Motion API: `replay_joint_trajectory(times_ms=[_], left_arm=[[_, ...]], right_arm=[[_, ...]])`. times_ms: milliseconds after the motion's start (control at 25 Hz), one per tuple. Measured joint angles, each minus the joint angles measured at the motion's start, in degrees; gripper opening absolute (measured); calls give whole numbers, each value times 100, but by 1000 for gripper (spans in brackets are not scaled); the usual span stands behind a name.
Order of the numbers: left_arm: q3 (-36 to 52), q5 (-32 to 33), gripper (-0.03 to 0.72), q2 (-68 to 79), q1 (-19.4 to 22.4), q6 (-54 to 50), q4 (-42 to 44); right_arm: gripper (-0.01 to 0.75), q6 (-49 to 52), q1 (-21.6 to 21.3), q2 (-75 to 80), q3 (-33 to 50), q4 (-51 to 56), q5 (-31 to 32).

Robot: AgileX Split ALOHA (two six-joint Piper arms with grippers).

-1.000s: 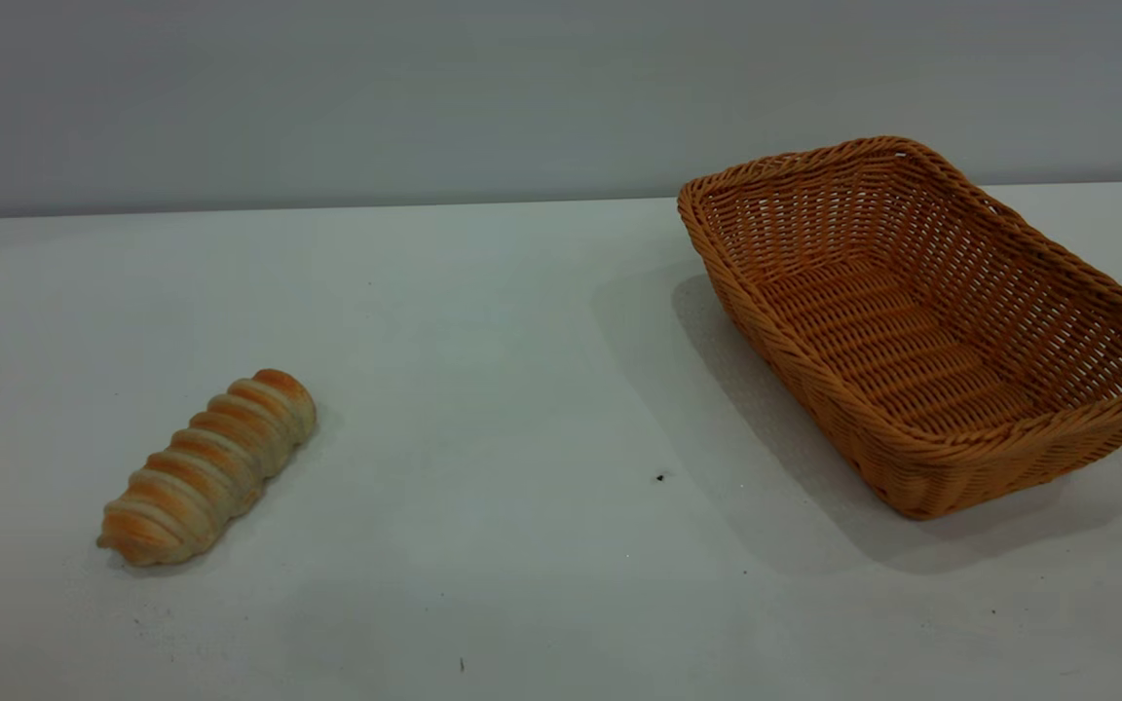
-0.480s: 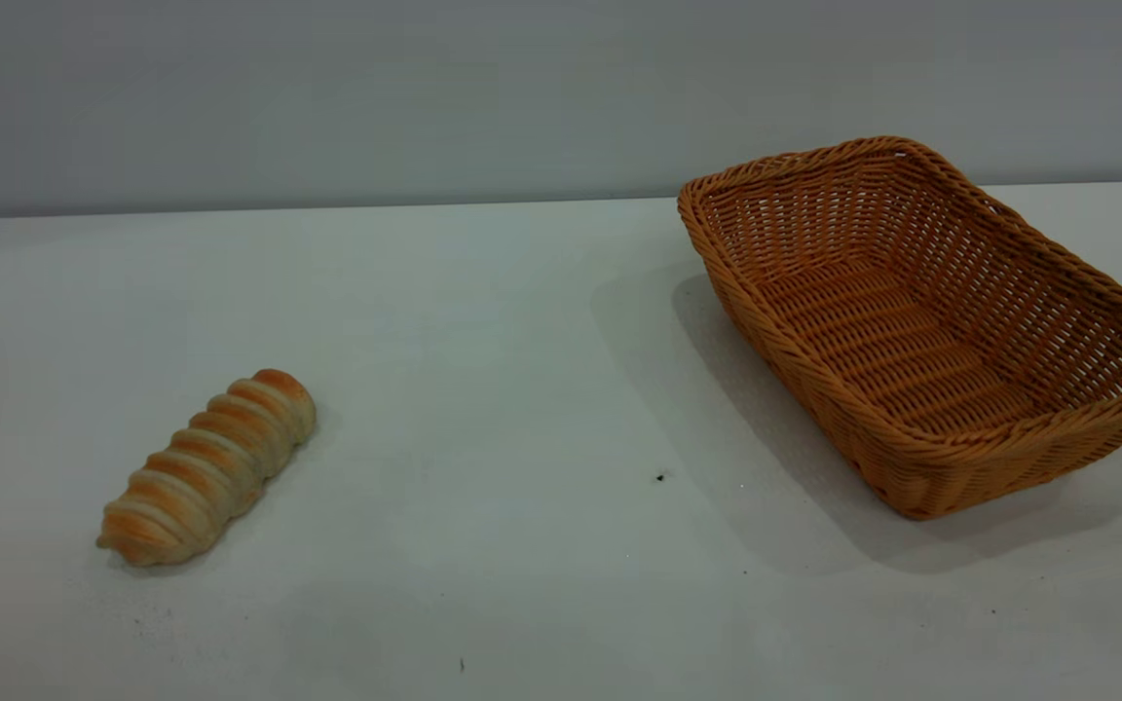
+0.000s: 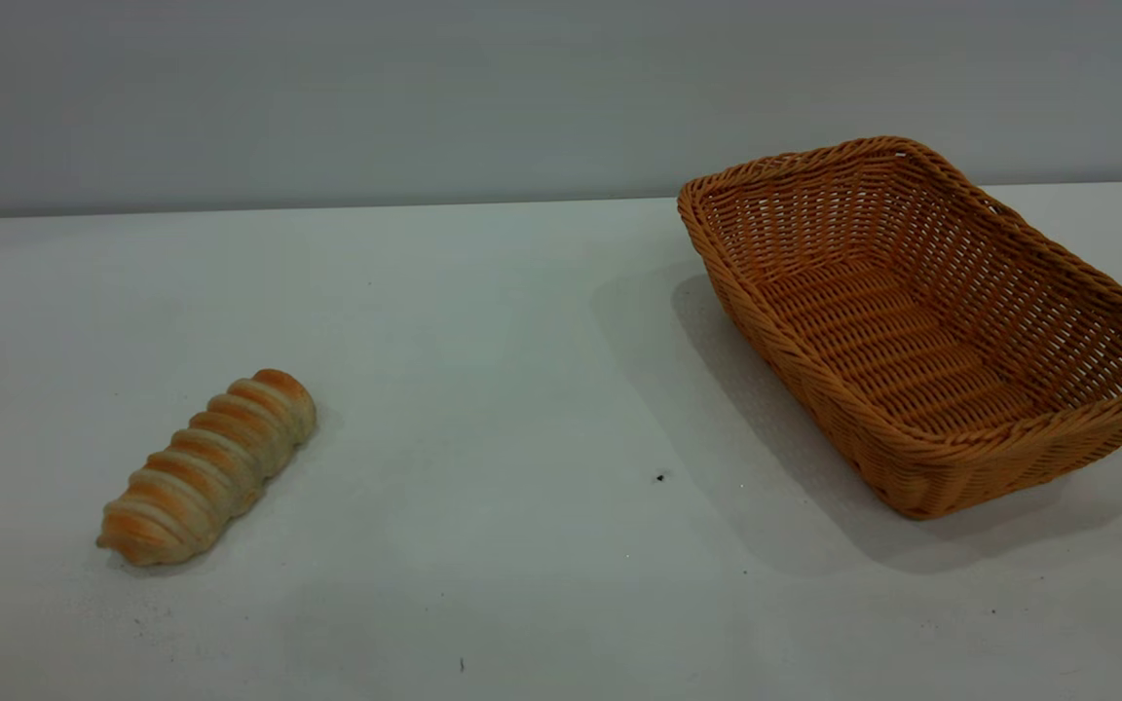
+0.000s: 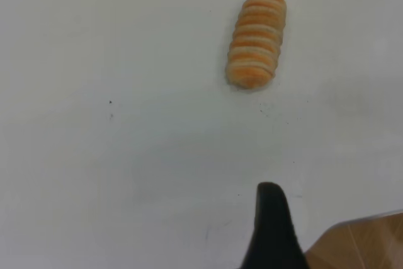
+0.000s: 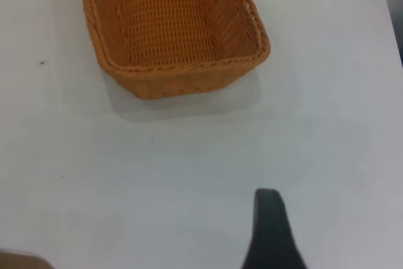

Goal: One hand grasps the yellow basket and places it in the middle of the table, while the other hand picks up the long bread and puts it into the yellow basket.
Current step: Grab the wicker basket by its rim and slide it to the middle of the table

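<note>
The long bread (image 3: 207, 467) lies on the white table (image 3: 483, 389) at the front left, its far end angled to the right. The yellow basket (image 3: 921, 321) stands empty at the right, reaching the picture's right edge. Neither arm shows in the exterior view. In the left wrist view the bread (image 4: 256, 39) lies well ahead of my left gripper (image 4: 272, 228), of which only a black tip shows, apart from the bread. In the right wrist view the basket (image 5: 173, 29) lies ahead of my right gripper (image 5: 271, 231), also only a black tip, with bare table between.
A grey wall runs behind the table's far edge (image 3: 327, 206). A few tiny dark specks (image 3: 659, 477) dot the tabletop between bread and basket. A brown surface (image 4: 362, 244) shows past the table's edge in the left wrist view.
</note>
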Motion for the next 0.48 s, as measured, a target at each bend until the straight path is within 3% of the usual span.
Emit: replay_joint_trajectory(times_ms=[280,480], left_arm=[[0,0,575,0,-160,-36,0],[0,0,575,0,-301,-36,-31]], right_arm=[[557,82,594,0,0,-6,0],[557,767,636,66,0,-87,2]])
